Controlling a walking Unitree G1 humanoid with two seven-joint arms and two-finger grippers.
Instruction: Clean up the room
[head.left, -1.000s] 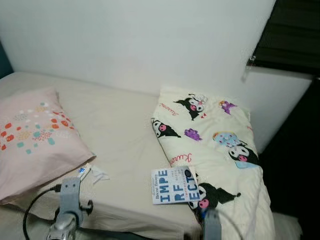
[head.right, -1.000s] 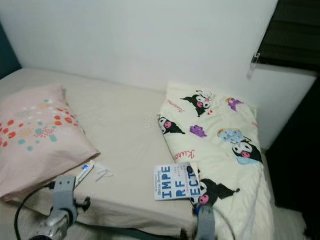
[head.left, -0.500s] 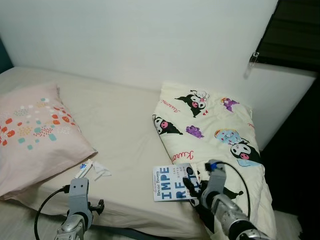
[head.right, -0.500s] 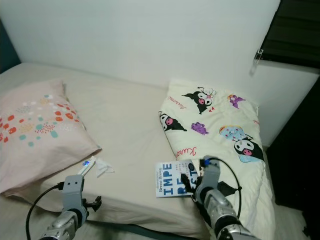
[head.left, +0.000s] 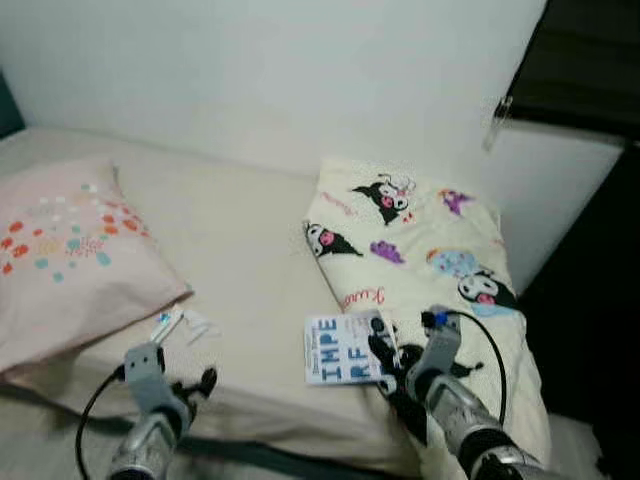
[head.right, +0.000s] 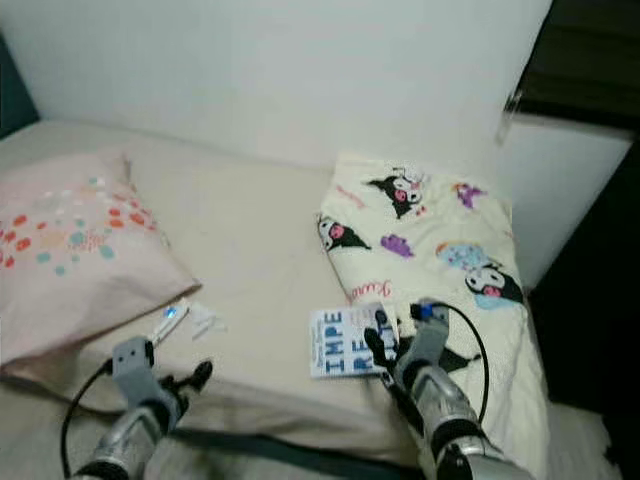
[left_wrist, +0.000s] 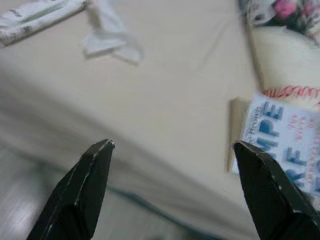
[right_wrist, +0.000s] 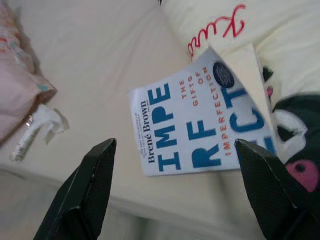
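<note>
Book, tube and wrapper on bed (head.left: 240, 240)

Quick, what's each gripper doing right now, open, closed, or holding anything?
Left gripper: open, holding nothing, low at the bed's near edge.
Right gripper: open, holding nothing, just short of the book.

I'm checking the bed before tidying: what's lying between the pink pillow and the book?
In the left eye view, a small tube and crumpled wrapper lie by the pink pillow; then bare sheet up to the book.
</note>
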